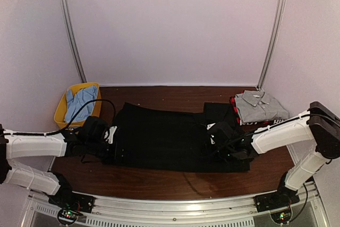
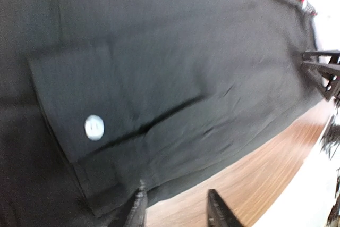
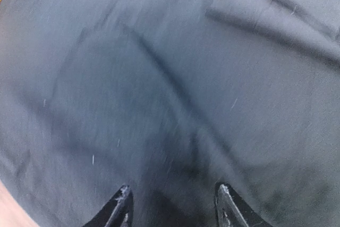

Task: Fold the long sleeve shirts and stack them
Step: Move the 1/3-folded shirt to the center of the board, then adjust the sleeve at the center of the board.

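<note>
At far left we see the basket point(image 1: 59, 114). Our left gripper point(image 2: 177, 191) hangs at the left edge of the black shirt point(image 1: 164, 139), jaws parted and empty. The shirt lies spread flat mid-table point(image 1: 159, 182). Our right gripper point(image 3: 173, 188) hovers over its right side, jaws wide, holding nothing. The grey shirt point(image 1: 258, 104) sits folded at right rear.

Dim, even, slightly pink light from overhead leaves the black shirt point(image 1: 170, 139) nearly featureless, throws only faint shadows on the desk point(image 1: 159, 182) just in front of it, and both wrist views of it are soft with motion blur.
</note>
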You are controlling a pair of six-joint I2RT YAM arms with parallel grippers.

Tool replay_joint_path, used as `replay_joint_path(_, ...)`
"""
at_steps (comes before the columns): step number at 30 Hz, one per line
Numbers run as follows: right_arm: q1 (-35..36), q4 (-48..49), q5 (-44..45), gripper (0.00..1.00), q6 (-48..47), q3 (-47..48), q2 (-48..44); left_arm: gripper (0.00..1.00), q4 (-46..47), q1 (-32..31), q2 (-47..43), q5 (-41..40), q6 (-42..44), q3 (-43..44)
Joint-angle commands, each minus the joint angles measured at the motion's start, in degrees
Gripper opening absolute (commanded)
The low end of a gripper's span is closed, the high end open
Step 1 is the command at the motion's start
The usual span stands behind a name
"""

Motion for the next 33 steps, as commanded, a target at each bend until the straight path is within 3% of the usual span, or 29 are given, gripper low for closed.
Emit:
replay_joint_path(1, -4.44, -12.76, 6.48, 0.57, -4.30, 9.96, -1.37, 0.48, -3.25, -0.17, -3.30, -6.87, 2.64, 7.72)
replay_joint_path(7, -13.47, -16.69, 6.34, 0.66, -10.30, 22.48, 3.45, 0.81, -6.91, -0.17, -4.10, -17.01, 5.38, 16.39)
replay_joint_path(11, -18.25, -19.03, 6.03, 0.74, -12.82, 29.63, 10.02, 0.97, -7.17, -0.01, -2.82, -20.18, 6.16, 20.35)
replay_joint_path(18, -25.45, -20.14, 2.48, 0.77, -11.39, 36.45, 18.73, 0.98, -6.56, 0.51, 1.48, -19.23, 7.80, 24.17)
replay_joint_path(24, -31.08, -15.86, -8.48, 0.71, -9.27, 35.62, 21.49, 0.98, -4.64, 0.54, 4.25, -15.91, 8.73, 24.30)
replay_joint_path(33, -33.90, -10.77, -17.25, 0.60, -7.27, 33.24, 24.00, 0.97, -3.24, 0.54, 5.34, -15.53, 8.65, 23.74)
